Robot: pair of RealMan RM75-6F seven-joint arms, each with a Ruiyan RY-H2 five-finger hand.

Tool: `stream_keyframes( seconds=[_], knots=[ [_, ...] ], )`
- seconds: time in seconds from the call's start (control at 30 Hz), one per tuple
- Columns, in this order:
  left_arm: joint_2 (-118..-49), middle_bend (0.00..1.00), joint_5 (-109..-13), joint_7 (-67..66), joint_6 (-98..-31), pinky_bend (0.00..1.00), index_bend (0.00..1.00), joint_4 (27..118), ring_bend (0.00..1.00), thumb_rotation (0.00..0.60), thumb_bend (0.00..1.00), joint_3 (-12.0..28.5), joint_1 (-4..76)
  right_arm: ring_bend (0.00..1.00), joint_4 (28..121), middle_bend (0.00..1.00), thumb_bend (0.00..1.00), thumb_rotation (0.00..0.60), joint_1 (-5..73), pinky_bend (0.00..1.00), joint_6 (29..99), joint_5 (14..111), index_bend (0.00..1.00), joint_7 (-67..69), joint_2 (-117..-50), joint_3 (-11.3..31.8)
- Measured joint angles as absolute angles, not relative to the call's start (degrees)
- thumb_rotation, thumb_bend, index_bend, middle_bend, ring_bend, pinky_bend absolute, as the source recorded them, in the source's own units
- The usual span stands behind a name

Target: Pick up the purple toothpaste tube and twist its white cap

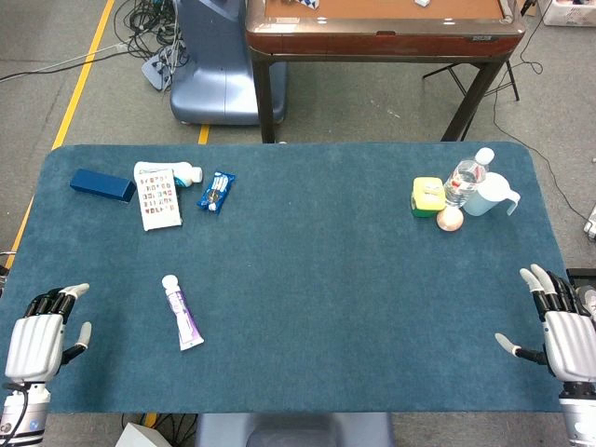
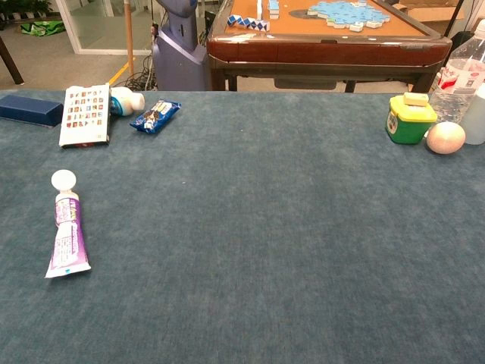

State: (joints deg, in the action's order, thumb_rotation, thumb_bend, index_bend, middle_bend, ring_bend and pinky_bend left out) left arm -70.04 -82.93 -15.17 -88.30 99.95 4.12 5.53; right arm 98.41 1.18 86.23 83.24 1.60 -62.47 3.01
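On desk, front-left: purple toothpaste tube (image 1: pixel 182 315) lies flat on the blue felt, nothing touching it
cap: white cap (image 1: pixel 169 281) on the tube's far end, flat crimped end toward the robot; chest view shows the same tube (image 2: pixel 67 236) with cap (image 2: pixel 63 180) pointing away
left hand: left hand (image 1: pixel 42 332) at the desk's near-left corner, left of the tube and apart from it, fingers loosely spread, thumb out, holding nothing
right hand: right hand (image 1: pixel 557 326) at the near-right edge, well apart from the tube, fingers spread, holding nothing
hands in chest view: neither shows
desk: desk (image 1: pixel 326 279) covered in blue-green felt
far-left group: dark blue box (image 1: pixel 102 184), printed card (image 1: pixel 156 195) with a white bottle (image 1: pixel 189 173) just behind it, blue snack packet (image 1: pixel 216 190) beside
far-right group: yellow-lidded green tub (image 1: pixel 427 196), pale egg-shaped thing (image 1: pixel 450 219), water bottle (image 1: pixel 464 180), white jug (image 1: pixel 491 194), all close together
behind desk: brown game table (image 1: pixel 382 28), cables on the floor
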Motion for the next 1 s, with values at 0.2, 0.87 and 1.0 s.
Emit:
stream_keyframes(
  seconds=[0.2, 0.87, 1.0],
  knots=[
    [-70.16, 0.24, -82.92, -15.23, -87.76, 0.16, 0.21, 99.8, 0.19, 0.6, 0.38, 4.11, 5.71, 0.0, 98.33, 0.06, 0.0, 0.53, 1.28, 0.0, 86.01, 83.4, 0.0, 2.19, -62.52, 3.2],
    [-64.99, 0.29, -92.84, -0.15, -69.7, 0.16, 0.26, 97.39, 0.19, 0.6, 0.38, 2.28, 18.29, 0.0, 103.46, 0.06, 0.0, 0.531, 4.21, 0.0, 86.61, 84.82, 0.0, 0.99, -56.81, 7.33],
    [-64.42, 0.29, -96.68, 4.84, -64.87, 0.16, 0.26, 97.11, 0.19, 0.6, 0.41, 1.12, 22.78, 0.0, 103.98, 0.06, 0.0, 0.531, 4.16, 0.0, 86.65, 84.67, 0.0, 0.71, -56.55, 7.25]
  ],
)
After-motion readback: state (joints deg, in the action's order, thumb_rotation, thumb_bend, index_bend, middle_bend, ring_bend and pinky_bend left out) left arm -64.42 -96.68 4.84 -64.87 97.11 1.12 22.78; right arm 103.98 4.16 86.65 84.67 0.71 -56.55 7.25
